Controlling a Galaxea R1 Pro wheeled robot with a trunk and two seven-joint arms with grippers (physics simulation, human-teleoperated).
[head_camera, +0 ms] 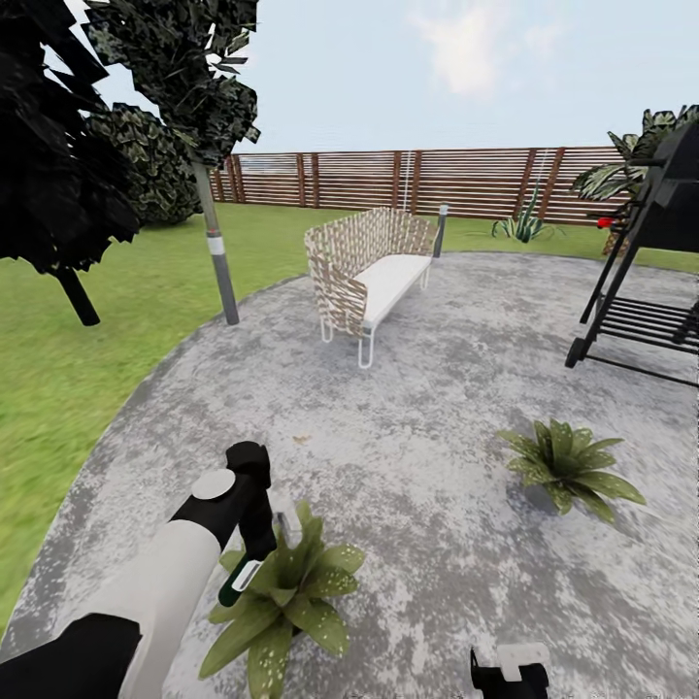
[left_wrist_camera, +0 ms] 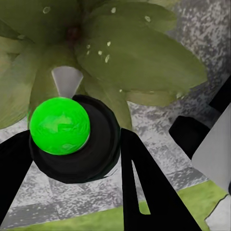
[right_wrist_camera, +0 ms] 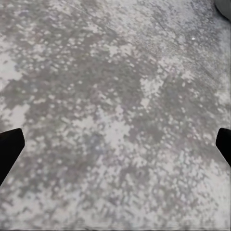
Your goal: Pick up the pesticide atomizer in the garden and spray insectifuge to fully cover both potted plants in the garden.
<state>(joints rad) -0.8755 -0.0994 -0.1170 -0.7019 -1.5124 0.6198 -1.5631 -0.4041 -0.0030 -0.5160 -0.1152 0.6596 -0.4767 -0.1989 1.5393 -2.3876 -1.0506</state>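
the spraying step is in hand. in the lower left of the head view the left pincer (head_camera: 254,558) is closed around the pesticide atomizer (head_camera: 240,581), a slim dark-green bottle with a white label, held just above the near potted plant (head_camera: 282,607) at the bottom centre of the frame. in the left wrist view the atomizer (left_wrist_camera: 60,126) sits between the two black fingers (left_wrist_camera: 144,183), its bright green end toward the camera and its pale nozzle aimed at the broad leaves (left_wrist_camera: 139,53) beyond. small white specks of insectifuge (left_wrist_camera: 107,57) already dot those leaves, and similar specks show on the lower leaves in the head view, so this plant looks partly covered, though i cannot judge how fully.

the second potted plant (head_camera: 568,466) sits at the middle right of the head view, well apart on the grey paving (head_camera: 408,388), and pale specks are visible on it from here.

the right pincer (head_camera: 510,675) is at the bottom edge of the head view; in the right wrist view its fingertips (right_wrist_camera: 9,149) stand wide apart over bare paving, holding nothing.

the next move likely calls for finishing the near leaves, then carrying the nozzle across to the far plant.
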